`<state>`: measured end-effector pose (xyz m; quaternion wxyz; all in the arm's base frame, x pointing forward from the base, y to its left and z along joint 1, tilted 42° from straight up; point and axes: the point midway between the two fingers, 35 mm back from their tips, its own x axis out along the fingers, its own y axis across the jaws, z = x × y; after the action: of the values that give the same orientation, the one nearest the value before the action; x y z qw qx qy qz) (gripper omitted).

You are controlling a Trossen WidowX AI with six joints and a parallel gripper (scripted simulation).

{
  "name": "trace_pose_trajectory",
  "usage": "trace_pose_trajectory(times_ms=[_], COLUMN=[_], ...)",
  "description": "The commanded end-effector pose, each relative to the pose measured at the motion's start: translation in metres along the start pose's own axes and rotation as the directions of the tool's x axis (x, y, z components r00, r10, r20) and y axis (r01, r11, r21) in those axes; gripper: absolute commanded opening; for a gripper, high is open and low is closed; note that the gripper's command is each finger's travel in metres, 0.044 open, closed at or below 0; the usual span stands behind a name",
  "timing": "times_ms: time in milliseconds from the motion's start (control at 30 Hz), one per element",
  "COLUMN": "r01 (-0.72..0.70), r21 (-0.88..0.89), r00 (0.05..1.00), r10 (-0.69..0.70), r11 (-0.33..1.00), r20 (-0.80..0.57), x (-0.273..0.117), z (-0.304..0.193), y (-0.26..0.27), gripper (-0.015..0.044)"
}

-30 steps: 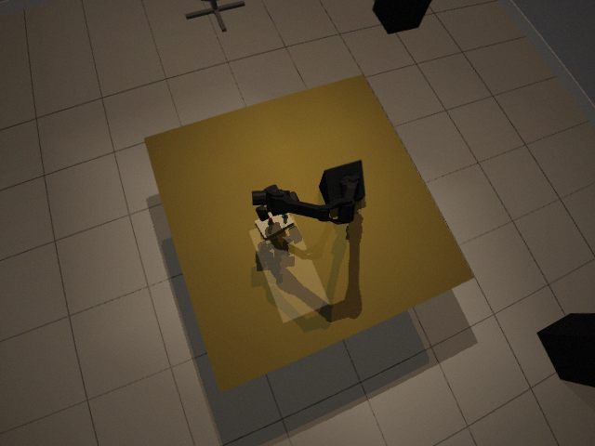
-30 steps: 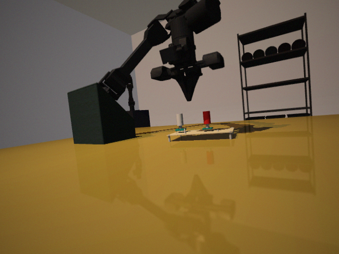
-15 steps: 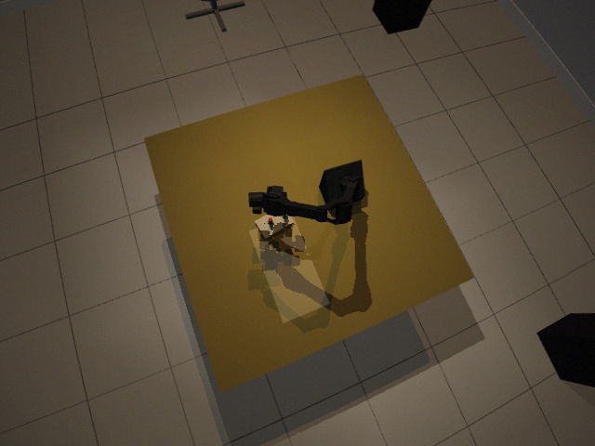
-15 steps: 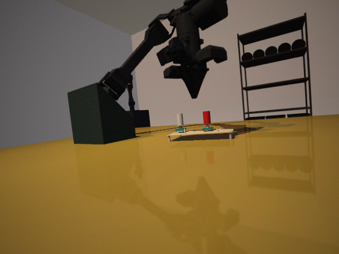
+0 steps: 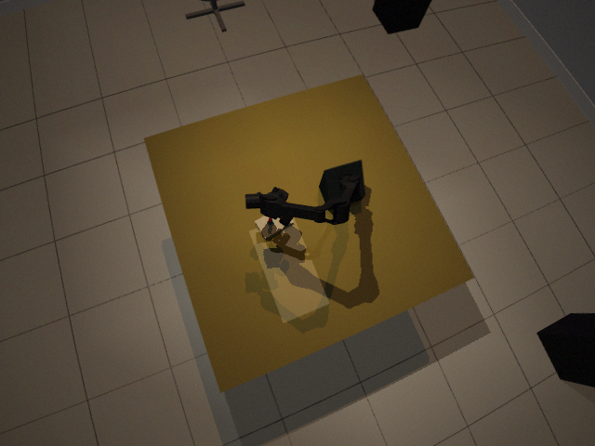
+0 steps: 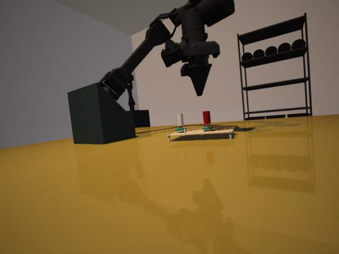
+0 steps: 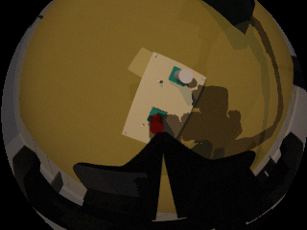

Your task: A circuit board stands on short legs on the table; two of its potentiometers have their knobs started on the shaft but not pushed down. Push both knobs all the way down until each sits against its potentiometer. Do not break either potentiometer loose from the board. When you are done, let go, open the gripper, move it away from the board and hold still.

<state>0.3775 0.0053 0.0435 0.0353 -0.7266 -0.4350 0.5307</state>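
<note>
The cream circuit board point(image 6: 193, 133) point(image 7: 144, 103) stands on short legs on the yellow table. A white knob point(image 6: 179, 119) point(image 7: 185, 76) stands upright over one green potentiometer point(image 6: 180, 129) point(image 7: 173, 77). A red knob point(image 6: 206, 117) point(image 7: 156, 125) point(image 5: 270, 219) stands upright over the other green potentiometer point(image 6: 207, 128) point(image 7: 155, 112). In the exterior view a short grey stretch shows between each knob and its potentiometer. My gripper point(image 6: 199, 95) point(image 7: 161, 136) is shut with nothing between its fingertips. It points down and hangs above the board, a little to the left of the red knob in the exterior view, touching neither knob.
The yellow table point(image 5: 231, 144) point(image 6: 82, 191) carries the dark green arm base block point(image 5: 338, 184) point(image 6: 87, 117), left of the board in the exterior view. A pale rectangle point(image 5: 297, 297) lies beside the board on the table. A dark shelf rack point(image 6: 276, 83) stands beyond the table.
</note>
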Motion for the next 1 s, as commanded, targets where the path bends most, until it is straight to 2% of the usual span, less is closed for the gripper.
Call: trace_pose_trajectory(times_ms=[0, 400, 533, 633, 967], r01=[-0.001, -0.003, -0.003, -0.003, -0.003], r21=[0.113, 0.484, 0.489, 0.489, 0.489], r00=[1.000, 1.000, 1.000, 1.000, 1.000], r10=[0.000, 0.001, 0.001, 0.000, 0.000], r11=[0.994, 0.875, 0.872, 0.872, 0.872], r20=[0.004, 0.006, 0.006, 0.005, 0.005], x=[-0.001, -0.004, -0.002, 0.016, 0.021], z=[-0.003, -0.013, -0.013, -0.013, -0.013], y=[0.001, 0.004, 0.004, 0.004, 0.004], gripper=[0.0000, 0.0000, 0.0000, 0.0000, 0.0000])
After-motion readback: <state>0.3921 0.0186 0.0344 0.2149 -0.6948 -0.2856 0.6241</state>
